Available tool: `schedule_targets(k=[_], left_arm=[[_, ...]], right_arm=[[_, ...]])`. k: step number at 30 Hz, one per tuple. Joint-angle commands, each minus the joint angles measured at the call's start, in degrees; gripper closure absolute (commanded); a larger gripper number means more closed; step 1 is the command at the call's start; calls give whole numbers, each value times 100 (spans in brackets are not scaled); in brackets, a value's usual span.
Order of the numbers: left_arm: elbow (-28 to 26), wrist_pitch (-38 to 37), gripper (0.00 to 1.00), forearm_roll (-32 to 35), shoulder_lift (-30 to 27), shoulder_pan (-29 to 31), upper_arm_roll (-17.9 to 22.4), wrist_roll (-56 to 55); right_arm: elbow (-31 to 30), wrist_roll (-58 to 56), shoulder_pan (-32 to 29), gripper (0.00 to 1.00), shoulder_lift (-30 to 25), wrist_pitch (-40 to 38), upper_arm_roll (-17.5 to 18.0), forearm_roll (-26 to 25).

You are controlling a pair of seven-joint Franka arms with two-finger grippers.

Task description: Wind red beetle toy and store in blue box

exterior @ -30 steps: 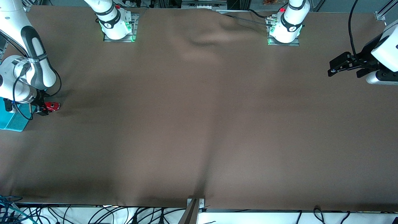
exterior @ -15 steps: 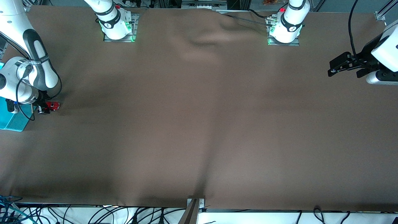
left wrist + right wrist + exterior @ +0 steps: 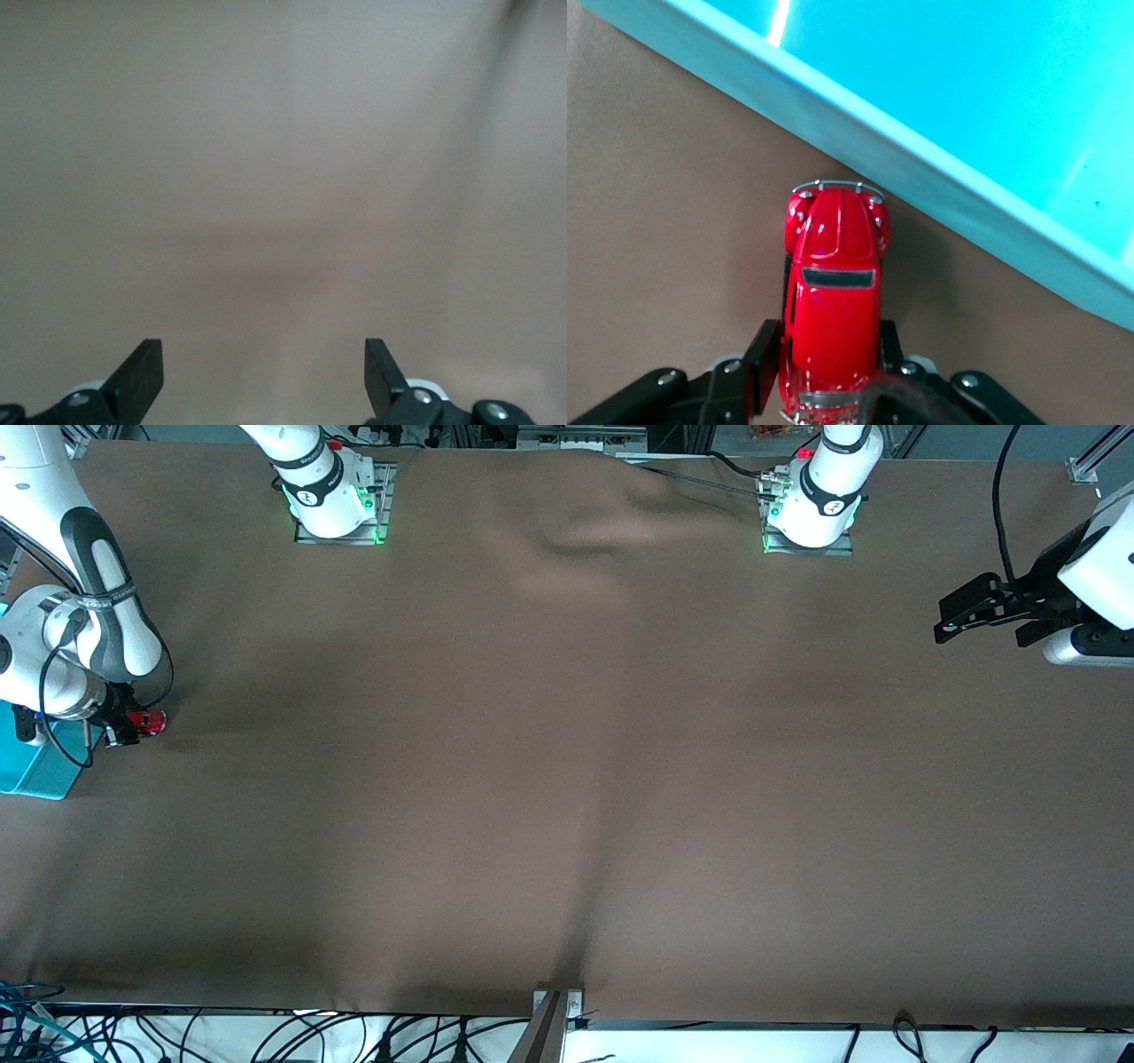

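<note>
The red beetle toy (image 3: 148, 721) (image 3: 833, 283) is down at the brown cloth beside the blue box (image 3: 35, 766) (image 3: 966, 97), at the right arm's end of the table. Its nose points at the box's wall, a short gap away. My right gripper (image 3: 124, 732) (image 3: 826, 352) is shut on the toy's rear half, one finger on each side. My left gripper (image 3: 952, 622) (image 3: 264, 372) hangs open over bare cloth at the left arm's end, holding nothing; that arm waits.
A brown cloth (image 3: 567, 779) with a few soft folds covers the table. The two arm bases (image 3: 332, 500) (image 3: 811, 509) stand along the edge farthest from the front camera. Cables hang below the nearest edge.
The right gripper's fingers have closed onto the toy's sides. The toy and the hand have shifted slightly; the left arm has not moved.
</note>
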Motion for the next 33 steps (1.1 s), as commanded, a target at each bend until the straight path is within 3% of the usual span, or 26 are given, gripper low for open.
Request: schedule_targets(k=[1, 6, 21, 33], left_arm=[[21, 31, 0, -93, -6, -47, 50, -8], [21, 31, 0, -93, -6, -47, 50, -8], [13, 66, 0, -93, -6, -56, 50, -8], [21, 84, 0, -93, -6, -56, 50, -8]], right_arm=[[-17, 9, -45, 100, -151, 26, 60, 38], [-25, 0, -27, 100, -318, -53, 192, 38], [27, -175, 26, 100, -1013, -1327, 693, -59], [308, -1950, 87, 100, -1276, -2100, 693, -138]])
